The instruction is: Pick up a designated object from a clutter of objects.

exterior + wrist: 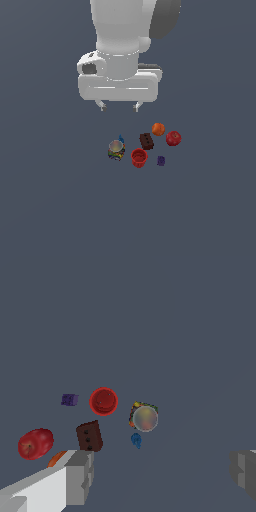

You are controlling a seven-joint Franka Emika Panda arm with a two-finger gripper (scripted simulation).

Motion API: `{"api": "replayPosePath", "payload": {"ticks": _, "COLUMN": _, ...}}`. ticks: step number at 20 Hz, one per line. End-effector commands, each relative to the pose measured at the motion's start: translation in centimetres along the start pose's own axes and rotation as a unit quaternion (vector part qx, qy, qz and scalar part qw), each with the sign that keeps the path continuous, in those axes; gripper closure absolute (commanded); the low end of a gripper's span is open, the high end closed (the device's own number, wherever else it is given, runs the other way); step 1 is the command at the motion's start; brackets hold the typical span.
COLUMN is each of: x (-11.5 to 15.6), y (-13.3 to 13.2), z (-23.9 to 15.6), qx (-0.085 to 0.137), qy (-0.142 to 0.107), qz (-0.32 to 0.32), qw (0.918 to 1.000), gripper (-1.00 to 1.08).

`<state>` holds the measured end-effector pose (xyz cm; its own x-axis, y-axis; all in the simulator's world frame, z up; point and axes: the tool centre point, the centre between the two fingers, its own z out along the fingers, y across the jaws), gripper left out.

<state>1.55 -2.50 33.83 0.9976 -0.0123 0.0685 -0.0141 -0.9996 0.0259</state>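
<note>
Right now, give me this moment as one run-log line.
phase: approach | gripper: open, empty, above the clutter | target: brown block, on surface, ungrasped | neighbours: red cup, orange ball

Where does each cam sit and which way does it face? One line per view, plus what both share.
Exterior view: off the arm, looking down at the floor; shows the white arm and gripper, fingers apart, hanging above the clutter.
Wrist view: on the wrist, looking down past the two fingertips at the objects; no other part of the arm shows.
Shared: brown studded block, red cup, multicoloured can, apple, purple piece, orange ball.
</note>
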Motion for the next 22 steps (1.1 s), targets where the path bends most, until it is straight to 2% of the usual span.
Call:
{"api": "replayPosePath", "payload": {"ticks": 1, "x": 0.0, "y": 0.0, "z": 0.0, "qx": 0.0, "qy": 0.0, "qz": 0.0, "qw": 1.0, "gripper": -0.92}}
{"api": "replayPosePath", "payload": {"ticks": 15, "x": -0.5, "y": -1.0, "z": -0.3, "qx": 0.005, "qy": -0.002, "qz": -0.006, "qw": 1.0, "gripper": -0.92}}
{"api": "replayPosePath", "payload": {"ticks": 22, "x": -0.6, "y": -1.9, "z": 1.6, "qx": 0.004, "qy": -0.004, "qz": -0.013, "qw": 0.9999, "gripper": -0.92}}
